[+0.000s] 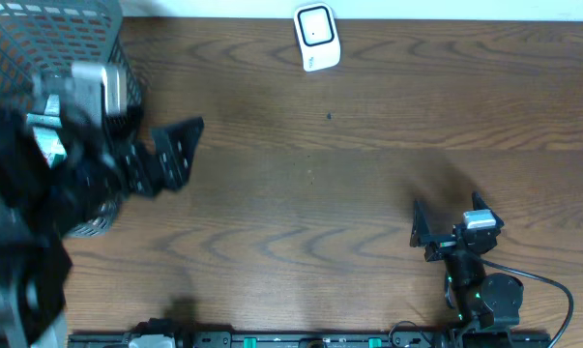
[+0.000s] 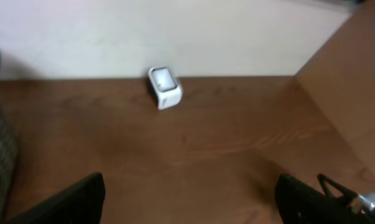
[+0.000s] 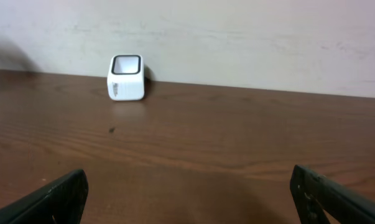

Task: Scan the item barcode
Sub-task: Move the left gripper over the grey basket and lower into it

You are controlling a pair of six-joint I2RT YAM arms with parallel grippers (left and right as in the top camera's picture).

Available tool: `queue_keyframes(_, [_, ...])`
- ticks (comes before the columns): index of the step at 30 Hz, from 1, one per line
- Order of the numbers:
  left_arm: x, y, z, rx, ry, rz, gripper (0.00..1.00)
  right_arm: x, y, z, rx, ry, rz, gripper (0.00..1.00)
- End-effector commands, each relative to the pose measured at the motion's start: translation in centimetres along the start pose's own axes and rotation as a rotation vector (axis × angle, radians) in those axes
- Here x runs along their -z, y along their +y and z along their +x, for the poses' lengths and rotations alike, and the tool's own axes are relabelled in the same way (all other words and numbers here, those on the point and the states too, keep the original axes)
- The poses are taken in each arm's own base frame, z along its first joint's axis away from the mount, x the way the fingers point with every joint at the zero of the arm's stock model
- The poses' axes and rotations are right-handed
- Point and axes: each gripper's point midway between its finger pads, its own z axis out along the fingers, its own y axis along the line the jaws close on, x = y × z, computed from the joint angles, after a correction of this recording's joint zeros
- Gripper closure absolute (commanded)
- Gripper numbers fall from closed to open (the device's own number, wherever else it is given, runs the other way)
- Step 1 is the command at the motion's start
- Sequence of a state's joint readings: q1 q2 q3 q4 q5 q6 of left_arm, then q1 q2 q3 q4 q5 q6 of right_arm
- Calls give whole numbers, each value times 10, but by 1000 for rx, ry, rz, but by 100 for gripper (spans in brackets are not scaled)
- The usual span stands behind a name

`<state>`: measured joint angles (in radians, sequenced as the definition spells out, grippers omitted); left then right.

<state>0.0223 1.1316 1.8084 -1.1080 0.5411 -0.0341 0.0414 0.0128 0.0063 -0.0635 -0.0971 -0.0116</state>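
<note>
At the far-left corner of the table stands the mesh basket. A green-and-white item shows inside, behind the left gripper, which gapes empty, facing away and far nearer than the right gripper, likewise wide and empty. No view shows the basket whole; the wrist views face the scanner at the back wall.

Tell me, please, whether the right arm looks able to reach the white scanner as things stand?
Probably yes: only bare table lies between the open right gripper and the white scanner, though the stretch is long.
</note>
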Motion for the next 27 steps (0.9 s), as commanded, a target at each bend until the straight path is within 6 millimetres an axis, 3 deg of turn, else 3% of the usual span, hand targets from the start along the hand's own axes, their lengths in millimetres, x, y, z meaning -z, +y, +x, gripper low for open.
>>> queue_keyframes(1, [-10,22,-19,-19,43,-107,12,0,3,1,5,3,-10,1])
queue_keyframes(3, [-22,35,-16,-7,116,-148,11,0,3,1,5,3,-10,1])
queue_keyframes(4, [-27,39,-13,-14,147,-155,0,0,3,1,5,3,-10,1])
queue_keyframes(11, [-63,70,26,21,387,-198,0,0,3,1,5,3,-10,1])
queue_keyframes(21, [-70,75,35,47,432,-205,0,0,3,1,5,3,-10,1])
queue_keyframes(27, [-68,80,34,88,425,-232,17,0,3,1,5,3,-10,1])
